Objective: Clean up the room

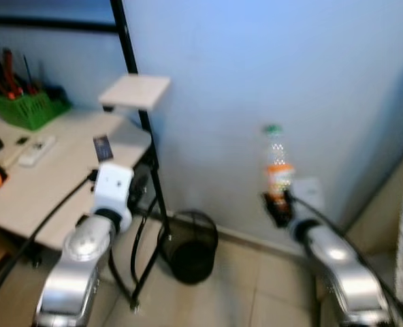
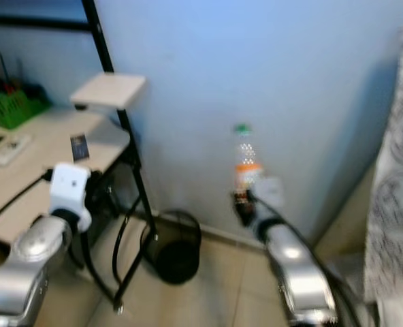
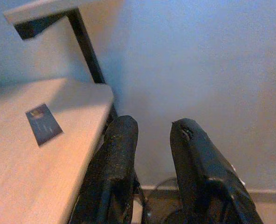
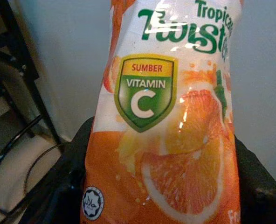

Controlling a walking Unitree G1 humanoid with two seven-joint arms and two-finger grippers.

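Note:
My right gripper (image 1: 278,203) is shut on a clear plastic juice bottle (image 1: 277,162) with a green cap and an orange label, held upright in front of the pale blue wall. The right wrist view shows the orange label (image 4: 170,116) up close between the black fingers (image 4: 65,186). A black wire waste bin (image 1: 190,246) stands on the tiled floor, below and left of the bottle. My left gripper (image 3: 152,140) is raised beside the desk corner, its two fingers a little apart with nothing between them.
A light wooden desk (image 1: 65,163) on black metal legs (image 1: 150,170) stands at left, with a green basket (image 1: 26,107), a white remote (image 1: 37,151) and a small dark card (image 3: 44,123). A small shelf (image 1: 135,91) sits above it. Patterned fabric (image 2: 395,184) hangs at far right.

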